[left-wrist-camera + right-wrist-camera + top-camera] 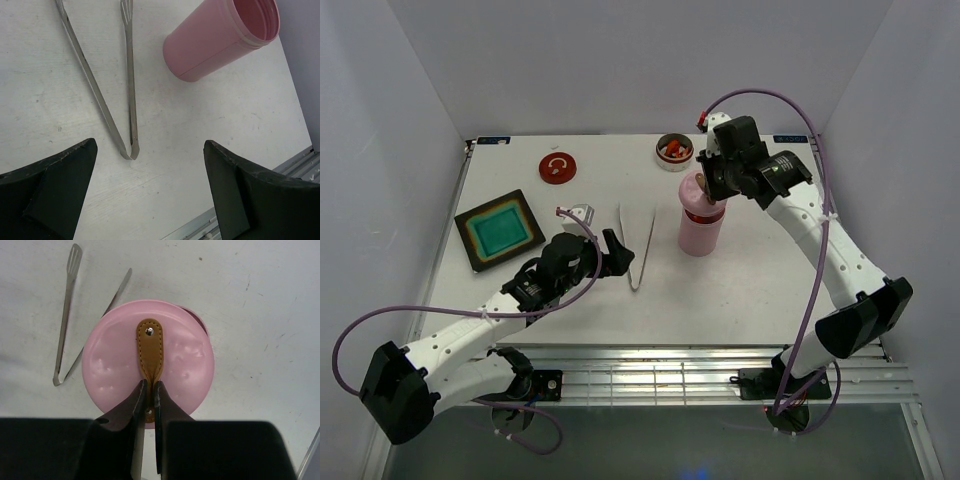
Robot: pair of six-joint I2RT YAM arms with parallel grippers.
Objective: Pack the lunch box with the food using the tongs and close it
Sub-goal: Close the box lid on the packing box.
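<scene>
Right hand (150,386) clamped on tan leather strap (150,347) of round pink lid (187,360), lid above open pink cylindrical container (215,47). Slim silvery V-shaped tongs (131,90) flat on white worktop (740,290), left of container. Left hand (150,175) spread wide over tongs' joined end, holding nothing. Orange-red food pieces (673,150) behind container.

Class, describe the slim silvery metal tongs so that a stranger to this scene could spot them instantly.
On the white table, find the tall pink plastic cylinder near the middle. Just left of it, the slim silvery metal tongs lie flat. Nothing else nearby is a thin V of two arms, joined at the near end.
</scene>
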